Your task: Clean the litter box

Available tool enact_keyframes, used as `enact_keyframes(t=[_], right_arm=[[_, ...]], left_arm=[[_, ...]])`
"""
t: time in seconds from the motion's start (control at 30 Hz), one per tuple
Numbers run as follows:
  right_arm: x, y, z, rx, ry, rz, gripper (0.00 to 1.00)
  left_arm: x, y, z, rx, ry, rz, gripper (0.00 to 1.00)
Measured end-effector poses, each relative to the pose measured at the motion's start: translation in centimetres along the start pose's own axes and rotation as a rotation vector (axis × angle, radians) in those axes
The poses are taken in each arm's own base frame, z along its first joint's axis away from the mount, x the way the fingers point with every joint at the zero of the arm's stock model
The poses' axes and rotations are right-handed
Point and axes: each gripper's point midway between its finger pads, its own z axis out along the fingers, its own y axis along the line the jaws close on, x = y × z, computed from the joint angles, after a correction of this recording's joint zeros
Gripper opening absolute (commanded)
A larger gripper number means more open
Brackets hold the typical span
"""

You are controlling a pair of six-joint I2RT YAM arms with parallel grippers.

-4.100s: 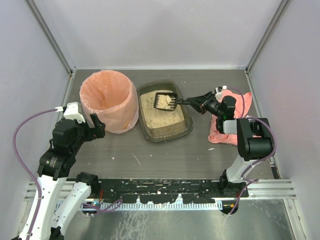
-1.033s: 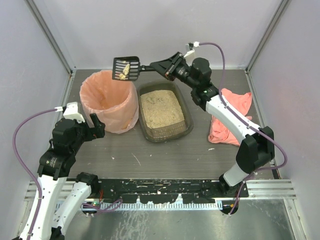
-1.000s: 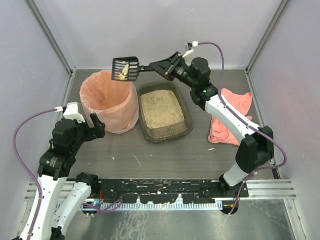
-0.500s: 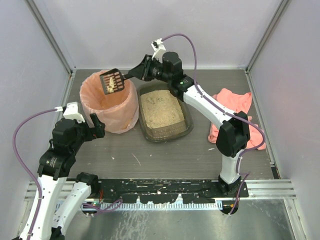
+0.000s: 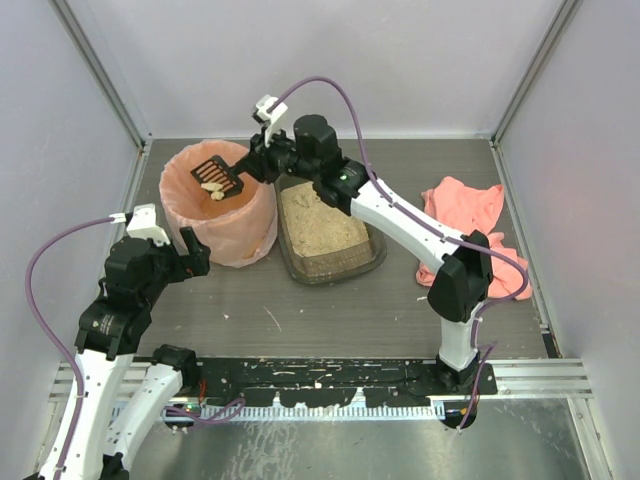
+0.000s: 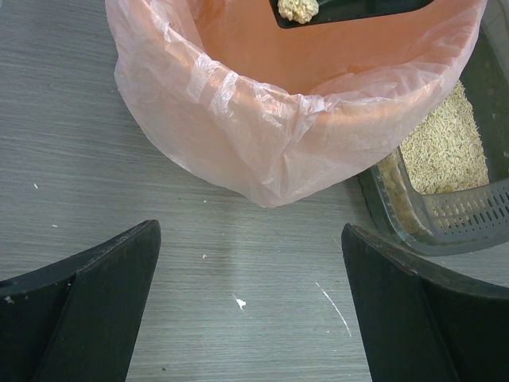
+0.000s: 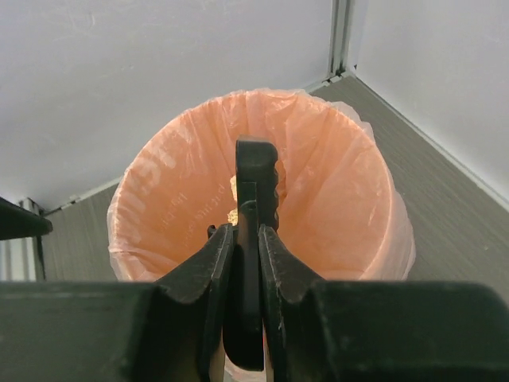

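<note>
upper left: pink-lined bin [image 5: 250, 228], scoop [image 5: 217, 174] over it, right gripper [image 7: 246, 239] clamped on its handle. centre: litter box [image 5: 331, 271]. right: pink cloth [image 5: 466, 205]. lower left: left gripper [image 6: 248, 243], jaws apart.

A round bin [image 5: 243, 228] stands in the upper left part of the top view, on a dark grey table [image 5: 330, 315] with a wood-like pattern. A thin peach-pink bag [image 6: 262, 151] lines the bin and is folded over its rim. At the right side a pink cloth [image 5: 472, 200] lies crumpled on the table. Some small white specks [image 6: 238, 302] are scattered on the table surface. Pale grey walls [image 5: 320, 60] close the scene.
</note>
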Motion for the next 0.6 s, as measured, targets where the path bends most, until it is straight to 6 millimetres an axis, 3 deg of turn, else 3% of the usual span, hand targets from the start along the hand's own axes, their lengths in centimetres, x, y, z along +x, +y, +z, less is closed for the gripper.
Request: enact_keyframes(t=[0.27,0.6], right_arm=[[-1.6,0.6,-0.3,0.058,0.009,-0.237,0.01],[-2.8,4.0,-1.1,0.096,-0.004,-0.373,0.01]], left_arm=[[0.1,0.0,0.1,-0.001,0.004,0.001,0.98],[0.1,0.0,0.2,-0.004,0.010,0.001,0.98]])
